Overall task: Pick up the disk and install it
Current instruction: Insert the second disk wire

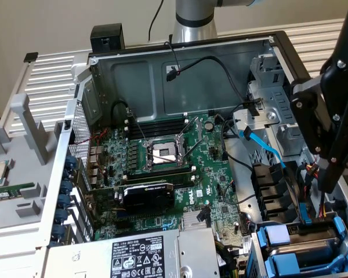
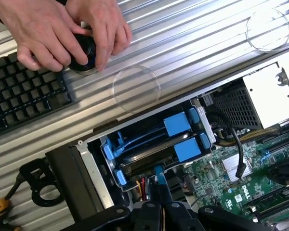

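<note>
Hand [image 2: 160,192] closed, empty, poised above drive bay [image 2: 156,144]. Disk [image 2: 149,155] seated edge-up between blue frame clips: pick-up apparently done, installation near complete.

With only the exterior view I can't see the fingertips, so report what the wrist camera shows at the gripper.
Observer: The black gripper has its fingers shut together, with the tips right at the blue plastic frame clips.
Operator: Report the disk.
Observer: The flat silver-metal disk lies between those clips. I cannot tell whether the gripper touches it.
Operator: Check outside the case.
Observer: A person's hands rest on a round black knob beside a black keyboard on the ribbed metal table.
</note>
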